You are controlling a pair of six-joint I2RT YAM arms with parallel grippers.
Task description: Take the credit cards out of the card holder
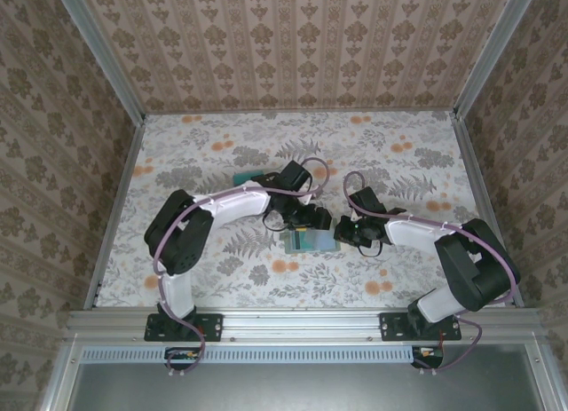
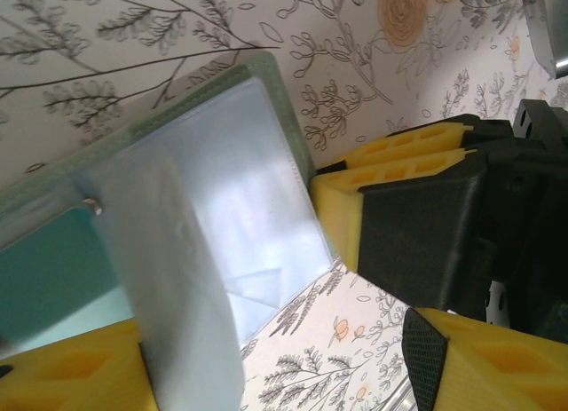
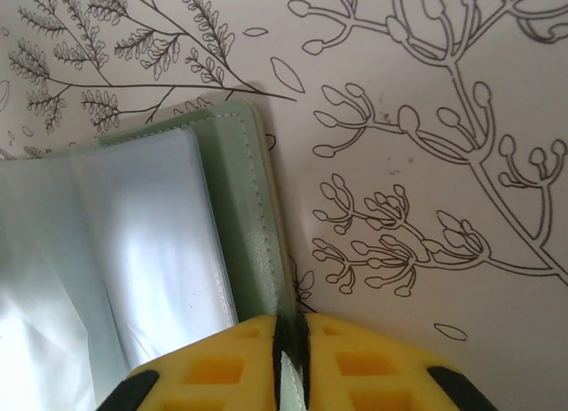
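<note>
The card holder (image 1: 311, 242) lies open on the table between the two arms, its clear sleeves facing up. Its pale green cover (image 3: 244, 207) is met at the right edge by my right gripper (image 3: 291, 329), whose jaws are still slightly open around it. My left gripper (image 2: 275, 380) hovers open over the holder (image 2: 222, 162), and a loose clear sleeve (image 2: 177, 296) stands up beside its left finger. One teal credit card (image 2: 44, 278) sits in a sleeve on the left side. My right gripper's fingers (image 2: 390, 176) touch the holder's right edge.
A teal stack of cards (image 1: 251, 177) lies on the flowered table (image 1: 399, 162) behind the left arm. Patterned walls close in the back and both sides. Bare table stretches to the right and front of the holder.
</note>
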